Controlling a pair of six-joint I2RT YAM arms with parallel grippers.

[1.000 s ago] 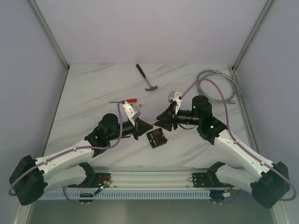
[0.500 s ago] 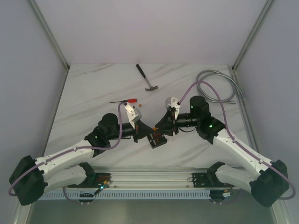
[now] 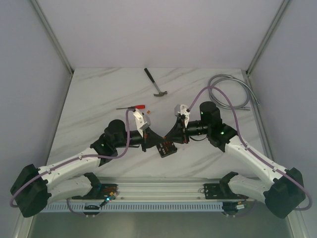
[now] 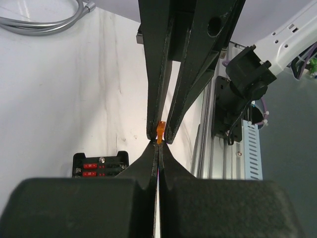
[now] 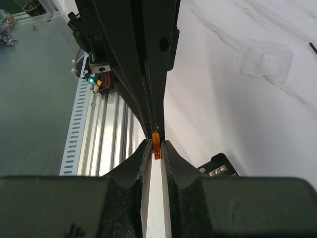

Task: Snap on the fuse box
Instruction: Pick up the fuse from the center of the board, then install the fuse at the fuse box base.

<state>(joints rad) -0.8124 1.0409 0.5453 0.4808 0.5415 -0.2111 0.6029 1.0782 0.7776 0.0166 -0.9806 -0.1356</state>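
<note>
At left, pinching 1 tiny orange fuse (image 4: 160,130) in the left gripper (image 4: 158,147), jaws pressed together on it. Just below the meeting tips, flat on the marble table (image 3: 99,99): the fuse box (image 3: 167,148), slots showing. At right, flanking that same fuse with the right gripper (image 5: 156,145), jaws narrowly spread. Risk of dropping or twisting it if released before a square grip.
</note>
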